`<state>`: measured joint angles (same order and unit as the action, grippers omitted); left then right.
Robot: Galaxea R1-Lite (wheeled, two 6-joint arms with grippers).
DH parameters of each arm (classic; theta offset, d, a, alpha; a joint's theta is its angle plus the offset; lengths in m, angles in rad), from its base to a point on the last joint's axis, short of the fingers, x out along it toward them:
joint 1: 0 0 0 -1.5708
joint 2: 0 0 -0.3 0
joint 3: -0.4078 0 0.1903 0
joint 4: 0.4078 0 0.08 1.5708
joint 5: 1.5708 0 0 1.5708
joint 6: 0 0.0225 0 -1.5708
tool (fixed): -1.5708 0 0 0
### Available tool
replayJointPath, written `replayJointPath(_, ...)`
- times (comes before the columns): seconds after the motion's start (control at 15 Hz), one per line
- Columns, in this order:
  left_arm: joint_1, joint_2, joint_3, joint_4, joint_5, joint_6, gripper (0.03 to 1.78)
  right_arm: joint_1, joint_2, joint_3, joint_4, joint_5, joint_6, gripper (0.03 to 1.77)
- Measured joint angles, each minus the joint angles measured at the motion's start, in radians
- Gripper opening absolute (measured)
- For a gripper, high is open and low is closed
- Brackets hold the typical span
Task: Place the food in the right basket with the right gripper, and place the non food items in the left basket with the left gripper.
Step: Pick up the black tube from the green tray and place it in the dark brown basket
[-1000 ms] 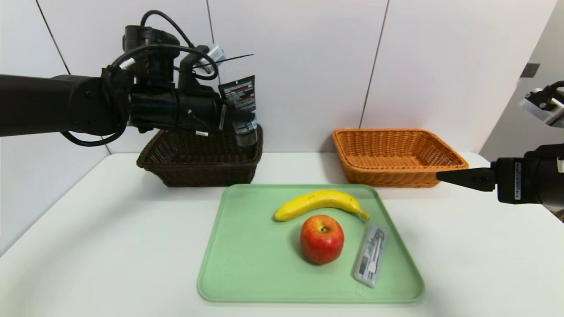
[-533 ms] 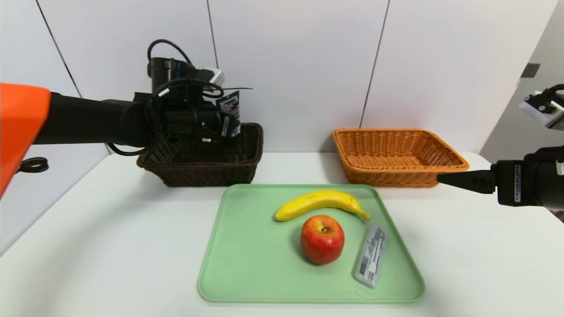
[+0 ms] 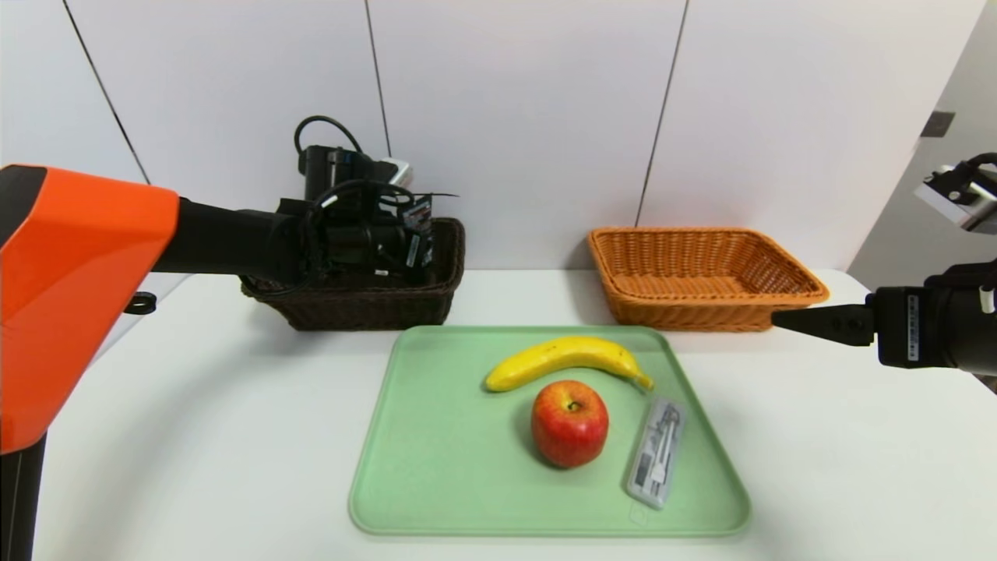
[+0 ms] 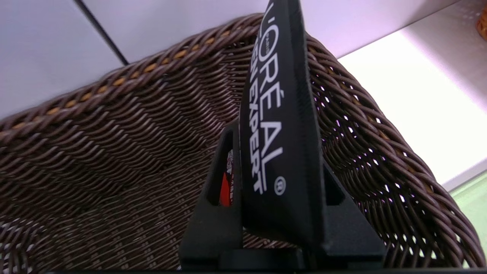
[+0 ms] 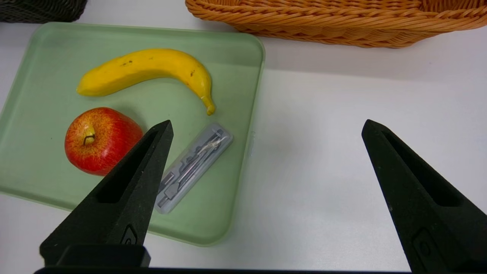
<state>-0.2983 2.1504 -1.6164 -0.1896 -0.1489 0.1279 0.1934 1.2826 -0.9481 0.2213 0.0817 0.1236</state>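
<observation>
The black squeeze tube with white printed lettering (image 4: 279, 125) stands clamped between the narrowed fingers of the left gripper (image 4: 279, 213), inside the very dark brown woven wicker basket (image 3: 366, 300) at the table's far left. The curved yellow banana (image 3: 565, 360), the round red apple with yellow streaks (image 3: 569, 422) and the flat clear plastic case (image 3: 657, 462) lie on the pale green tray (image 3: 436, 467); the case is just beside the apple, toward the right. The bright orange-tan woven wicker basket (image 3: 701, 276) sits behind the tray's right corner. The right gripper (image 5: 266, 129) hovers at the table's right edge, fingers spread wide, holding nothing.
</observation>
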Motion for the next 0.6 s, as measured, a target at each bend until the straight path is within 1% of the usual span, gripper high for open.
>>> replayJointPath(0.33, 0.0, 0.028, 0.006, -0.012, 0.0, -0.003, 0.43, 0.0, 0.0, 0.001, 0.0, 0.0, 0.0, 1.71)
replayJointPath(0.47, -0.001, 0.031, 0.007, -0.013, 0.0, -0.003, 0.73, 0.0, 0.0, 0.001, 0.0, 0.0, 0.0, 1.71)
replayJointPath(0.6, 0.0, 0.031, 0.01, -0.013, -0.001, -0.004, 0.95, -0.001, 0.0, 0.001, 0.0, 0.0, 0.0, 1.71)
